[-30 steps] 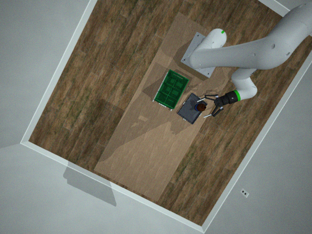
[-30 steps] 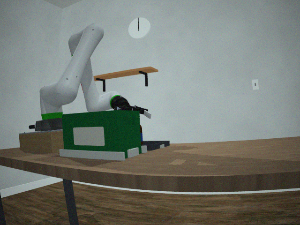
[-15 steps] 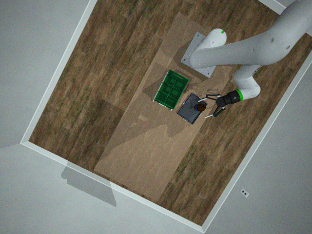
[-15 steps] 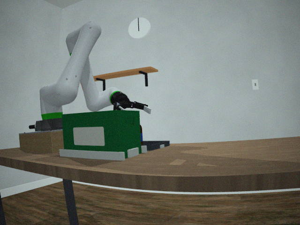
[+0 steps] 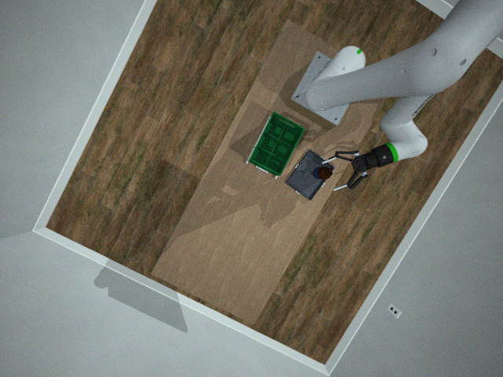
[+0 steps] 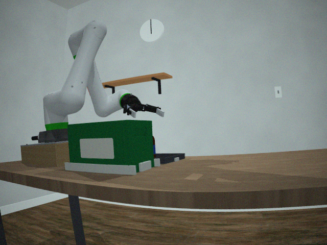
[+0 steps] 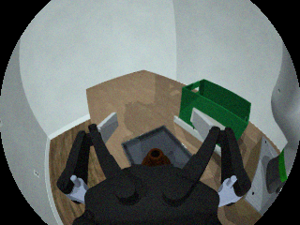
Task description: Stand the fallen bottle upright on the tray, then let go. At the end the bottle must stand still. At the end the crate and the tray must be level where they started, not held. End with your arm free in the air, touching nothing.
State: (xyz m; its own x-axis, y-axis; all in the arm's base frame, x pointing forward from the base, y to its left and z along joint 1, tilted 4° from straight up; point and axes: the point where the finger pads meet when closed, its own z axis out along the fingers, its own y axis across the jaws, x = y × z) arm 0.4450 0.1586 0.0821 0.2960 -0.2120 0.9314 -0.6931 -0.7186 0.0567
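Observation:
The brown bottle point(image 5: 324, 173) stands upright on the dark grey tray point(image 5: 309, 174), near the tray's edge that faces the arm. In the wrist view the bottle's top point(image 7: 154, 157) shows just past the gripper body, on the tray point(image 7: 157, 146). In the side view only a sliver of the bottle point(image 6: 153, 147) shows behind the crate, with the tray point(image 6: 168, 157) to its right. My gripper point(image 5: 334, 172) point(image 6: 147, 112) is wide open and empty. It hangs above and beside the bottle, and its fingers are clear of the bottle.
A green crate point(image 5: 277, 144) with several compartments stands next to the tray; it also shows in the side view point(image 6: 109, 143) and the wrist view point(image 7: 216, 108). The arm's base plate point(image 5: 321, 87) sits behind. A wall shelf point(image 6: 137, 79) hangs above.

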